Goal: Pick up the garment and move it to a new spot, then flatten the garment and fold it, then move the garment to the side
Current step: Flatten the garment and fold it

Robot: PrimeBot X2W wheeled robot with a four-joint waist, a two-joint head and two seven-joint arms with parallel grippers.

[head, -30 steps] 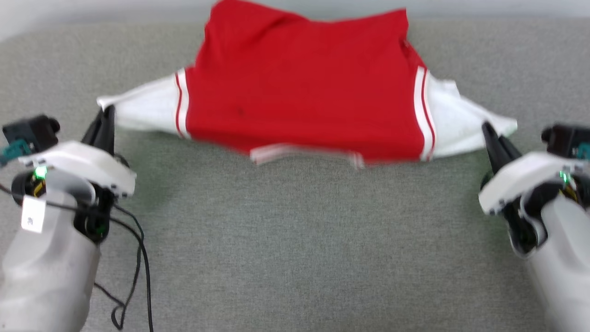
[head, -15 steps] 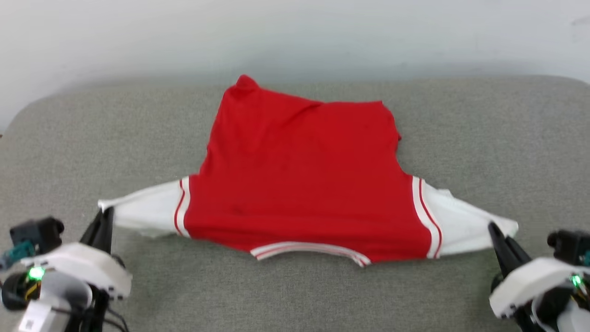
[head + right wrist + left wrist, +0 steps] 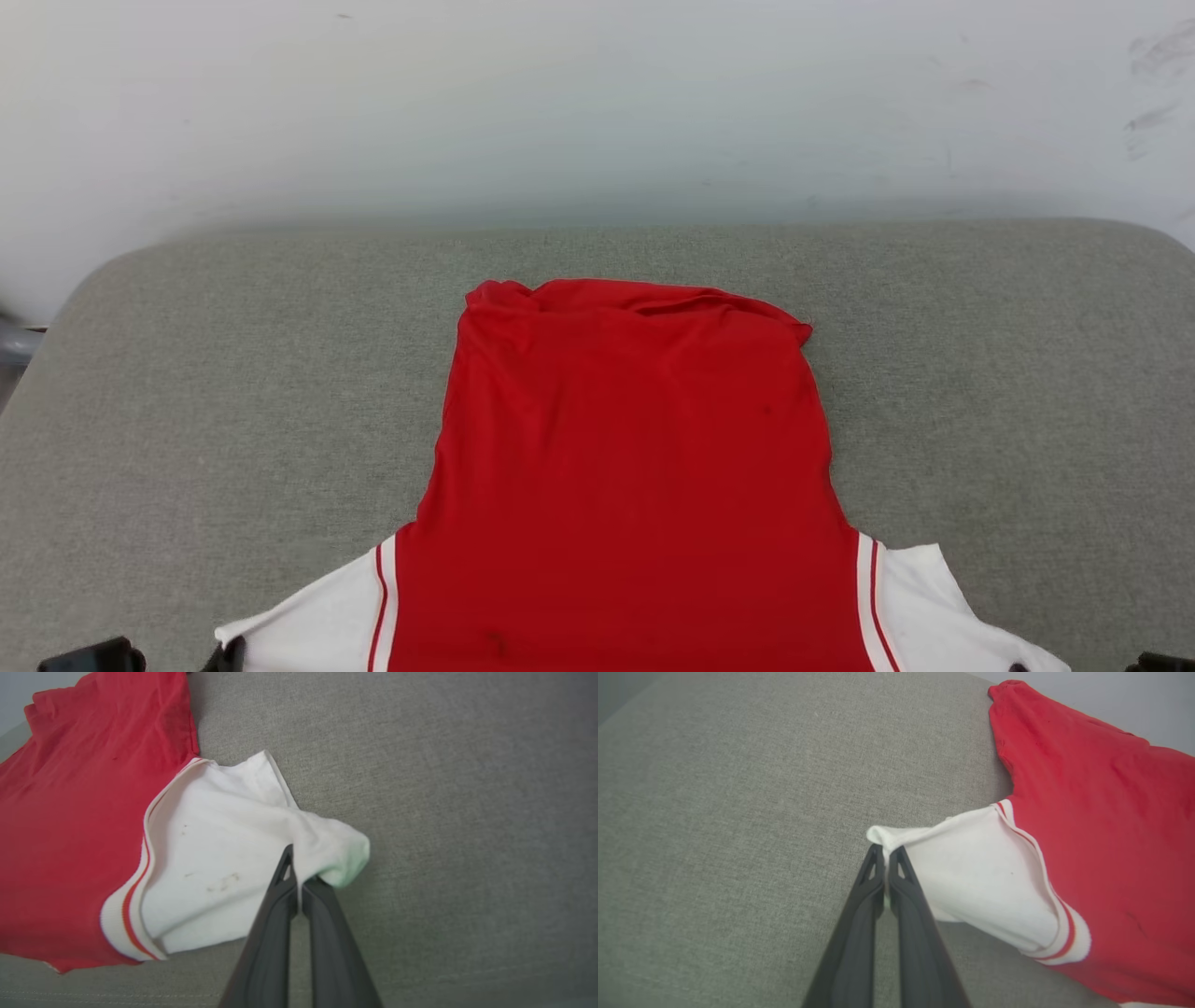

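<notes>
The shirt (image 3: 625, 485) lies on a grey cushion (image 3: 187, 392); the left gripper (image 3: 886, 856) pinches one white sleeve (image 3: 971, 872), the right gripper (image 3: 299, 877) the other.

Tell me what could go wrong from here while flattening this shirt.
The left hand and right hand pinch only the sleeve tips of the garment, so a pull might slip them free. The far hem lies bunched on the grey cushion and may stay creased.
</notes>
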